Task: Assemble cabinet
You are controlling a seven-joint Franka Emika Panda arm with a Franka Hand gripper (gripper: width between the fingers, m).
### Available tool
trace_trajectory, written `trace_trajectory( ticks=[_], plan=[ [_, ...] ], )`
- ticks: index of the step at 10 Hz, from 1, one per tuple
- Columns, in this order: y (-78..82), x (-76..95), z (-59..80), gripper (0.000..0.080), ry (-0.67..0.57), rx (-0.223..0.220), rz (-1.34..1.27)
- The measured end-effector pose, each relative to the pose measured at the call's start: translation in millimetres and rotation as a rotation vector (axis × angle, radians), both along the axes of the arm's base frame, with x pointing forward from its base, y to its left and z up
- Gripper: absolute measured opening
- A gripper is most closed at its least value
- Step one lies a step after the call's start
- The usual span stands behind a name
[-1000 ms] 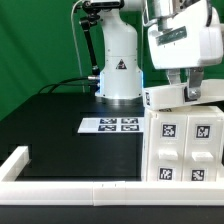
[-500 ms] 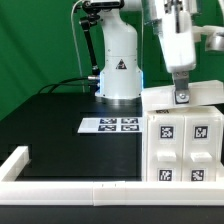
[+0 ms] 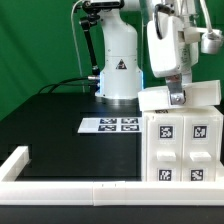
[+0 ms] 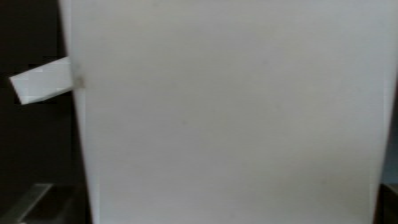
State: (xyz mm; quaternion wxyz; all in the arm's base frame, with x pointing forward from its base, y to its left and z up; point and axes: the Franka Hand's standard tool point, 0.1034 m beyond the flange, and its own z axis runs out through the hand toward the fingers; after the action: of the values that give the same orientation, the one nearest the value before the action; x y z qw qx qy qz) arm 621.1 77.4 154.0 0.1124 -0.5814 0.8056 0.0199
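Note:
The white cabinet body stands at the exterior view's right, its front showing several black-and-white tags. A white cabinet panel lies across its top, slightly tilted. My gripper comes down from above and is letting go of this panel at its near edge. In the wrist view the panel's plain white face fills nearly the whole picture, with my fingertips in the bottom corners. A small white piece sticks out beside it over the dark table; I cannot tell what it is.
The marker board lies on the black table in front of the white robot base. A long white border rail runs along the front edge and turns up at the exterior view's left.
My wrist has turned about its vertical axis over the cabinet top. The panel between my fingers has shifted slightly towards the exterior view's left and now sits a little tilted.

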Motion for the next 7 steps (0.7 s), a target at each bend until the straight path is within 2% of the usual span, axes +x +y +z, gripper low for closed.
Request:
trace_trajectory(
  ticks=[1,2,4,5,7],
  plan=[
    [0.8,3.6,8.4,0.0752,-0.029,0.013,0.008],
    [3.0,4.6,16.3,0.0791,-0.046,0.026,0.013],
    [6.5,6.5,30.8,0.0797,-0.078,0.040,0.021],
    [6.8,7.5,36.0,0.0797,-0.102,0.033,0.039],
    [7.2,7.1,33.7,0.0797,-0.102,0.028,0.062]
  ],
)
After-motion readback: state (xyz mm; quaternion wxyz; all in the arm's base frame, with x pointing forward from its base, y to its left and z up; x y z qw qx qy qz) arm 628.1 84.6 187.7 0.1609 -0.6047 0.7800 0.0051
